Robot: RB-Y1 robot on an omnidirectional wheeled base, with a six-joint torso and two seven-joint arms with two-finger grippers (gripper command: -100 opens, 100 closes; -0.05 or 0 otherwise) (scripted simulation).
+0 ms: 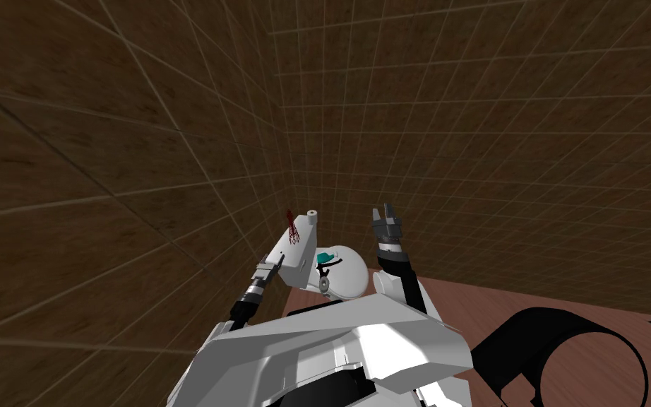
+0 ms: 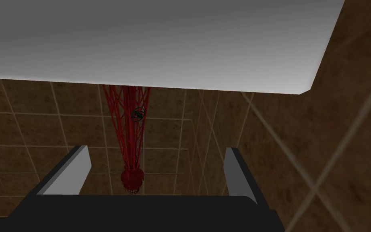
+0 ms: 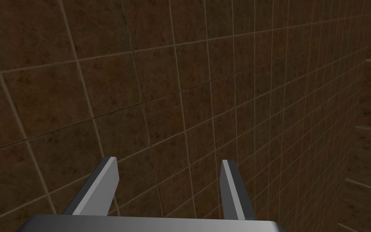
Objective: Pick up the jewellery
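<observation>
Brown-tiled walls (image 1: 493,127); red jewellery (image 2: 130,133) at white surface (image 2: 160,40) edge, ahead of left tool (image 2: 158,151), wide; right tool (image 3: 168,163) wide, nr wall.

Corner scene: the jewellery (image 1: 292,231) lies on the tank (image 1: 303,253), set where two tiled walls (image 1: 458,127) meet, with a rounded bowl (image 1: 349,277) just to its right. The left gripper (image 2: 157,149) sits beside the tank, the strands ahead of its fingers (image 2: 80,169). The right gripper (image 1: 386,212) stands right of the bowl, well apart from the jewellery.
</observation>
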